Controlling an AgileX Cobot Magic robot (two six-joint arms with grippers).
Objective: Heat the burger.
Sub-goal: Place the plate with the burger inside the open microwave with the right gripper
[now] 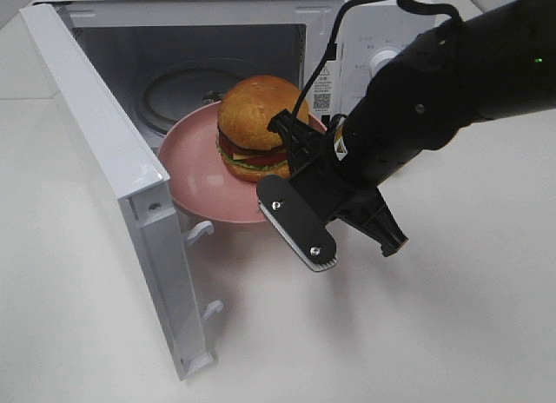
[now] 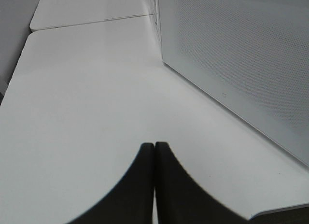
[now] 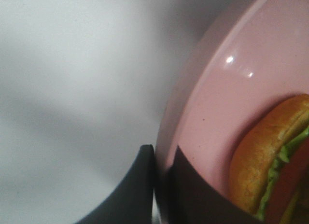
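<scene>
Standing by the surface (image 1: 452,333), I see the right fingers (image 3: 137,190) clenched on the near rim of the pink plate (image 1: 200,181), one finger above the rim and one below. The burger (image 1: 254,125) sits on the plate toward its far edge, at the mouth of the open microwave (image 1: 130,51). The back of the plate is just over the front edge of the cavity and the rest hangs out over the surface. I cannot tell whether it rests on the sill. The left fingers (image 2: 140,185) are pressed together on nothing, low over the bare surface beside the microwave.

My worry is that thin pinch at one edge. The load lies far from it, so the plate could tip and let the burger slide off. A skewed push might also knock the rim against the door (image 1: 113,160) or snag the turntable (image 1: 174,95).
</scene>
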